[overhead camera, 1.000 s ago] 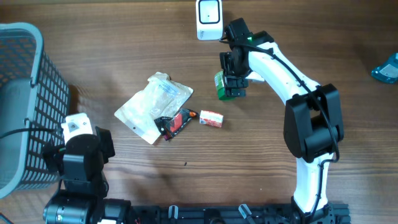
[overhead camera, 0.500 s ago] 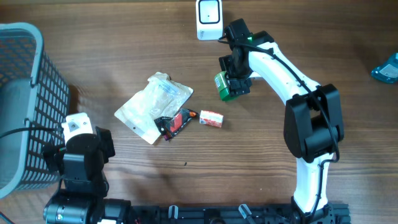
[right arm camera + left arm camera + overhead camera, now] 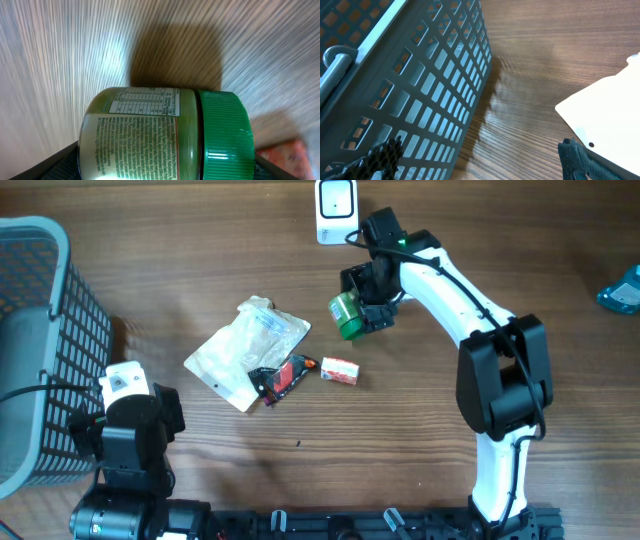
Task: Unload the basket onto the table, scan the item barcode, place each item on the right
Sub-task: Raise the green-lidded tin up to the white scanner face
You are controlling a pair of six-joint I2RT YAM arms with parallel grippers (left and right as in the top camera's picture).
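The right gripper (image 3: 366, 305) is holding the task item, a green-labelled cylindrical jar with a ribbed green screw lid (image 3: 346, 317). In the right wrist view its fingers are closing on the jar (image 3: 145, 132) lengthwise, one dark pad at the base end and one at the lid end. The jar is lying on its side, and the shadow beneath it is indicating that it is hanging clear of the brown wooden table (image 3: 200, 240).

The jar is sitting near the white box-shaped barcode scanner (image 3: 335, 210), on the side of the scanner facing the robot bases, apart from it and not touching. Printed text and a nutrition panel are facing the wrist camera; no barcode can be made out in either view, so its location on the label cannot be told.

The left gripper (image 3: 477, 160) is idling far from the scanner with its fingers spread wide and nothing between them, beside the blue-grey plastic lattice basket (image 3: 420, 75).

A crinkled translucent pouch (image 3: 245, 350), a red-and-black sachet (image 3: 280, 377) and a small red-and-white carton (image 3: 339, 371) are lying further from the scanner than the jar.

Progress, as a judgement: pickup is done. Turning the barcode toward the scanner and registering the read are remaining.
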